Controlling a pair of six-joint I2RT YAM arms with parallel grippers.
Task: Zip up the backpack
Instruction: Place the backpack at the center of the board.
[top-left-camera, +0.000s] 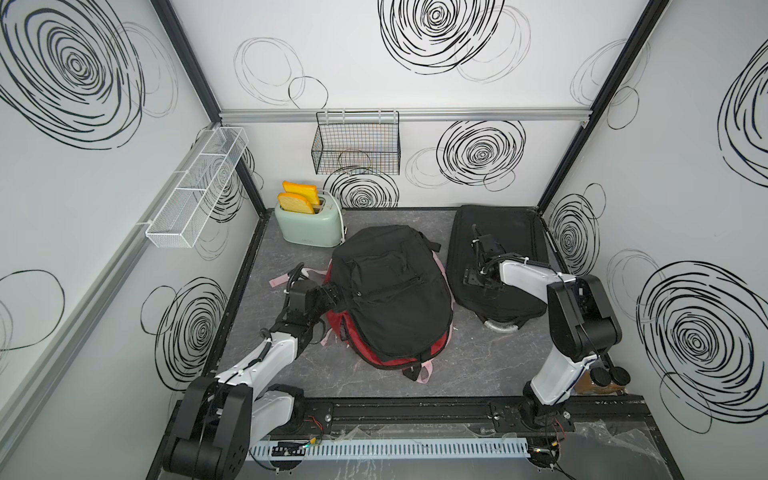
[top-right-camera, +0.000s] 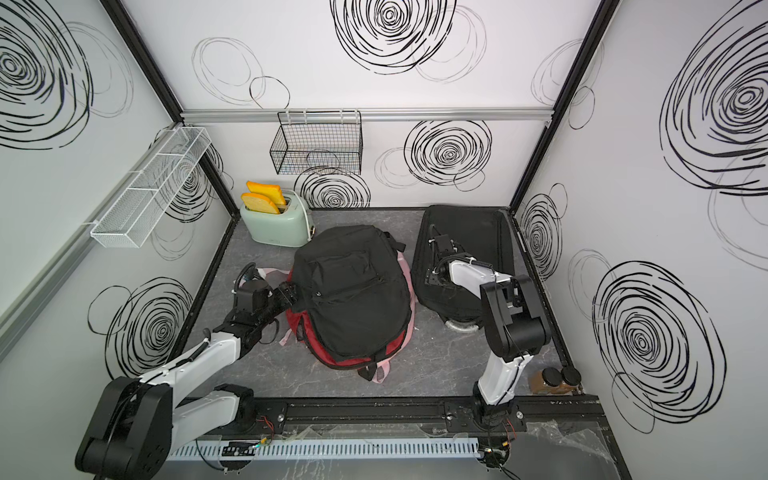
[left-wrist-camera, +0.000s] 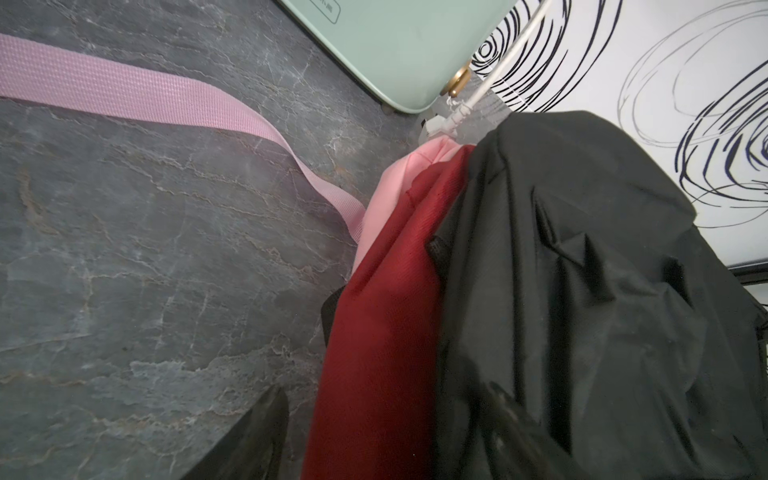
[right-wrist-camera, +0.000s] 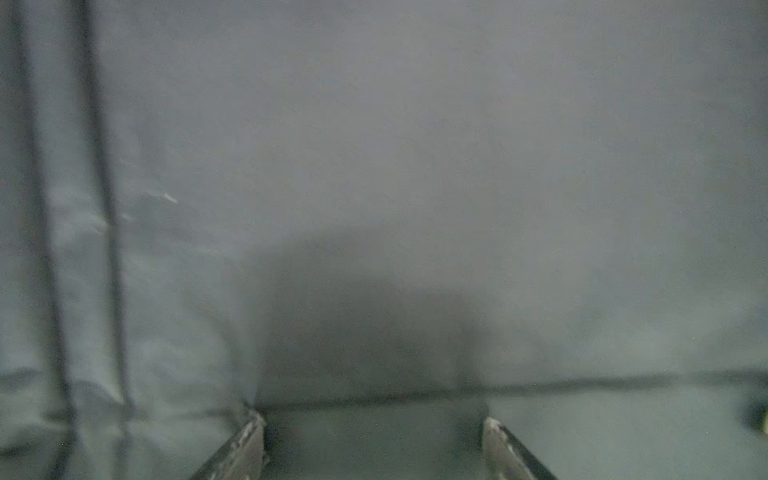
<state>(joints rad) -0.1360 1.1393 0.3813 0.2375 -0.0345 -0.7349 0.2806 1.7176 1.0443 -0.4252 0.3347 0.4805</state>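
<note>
A black backpack (top-left-camera: 390, 286) with red sides lies in the middle of the table in both top views; pink straps stick out from under it. My left gripper (top-left-camera: 341, 297) is at the backpack's left edge. In the left wrist view its jaws stand wide apart. One finger (left-wrist-camera: 257, 440) is over the table and the other finger (left-wrist-camera: 511, 415) is against the black backpack (left-wrist-camera: 582, 291), with the red fabric (left-wrist-camera: 382, 353) between them, not pinched. My right gripper (right-wrist-camera: 374, 442) is open and points down close over a second, flat black bag (top-left-camera: 498, 232).
A mint toaster (top-left-camera: 309, 226) holding bread slices stands behind the backpack on the left. A pink strap (left-wrist-camera: 166, 99) trails across the table. A black wire basket (top-left-camera: 356, 143) and a white mesh shelf (top-left-camera: 195, 199) hang on the walls. Two dark-capped jars (top-left-camera: 611, 378) sit at the front right.
</note>
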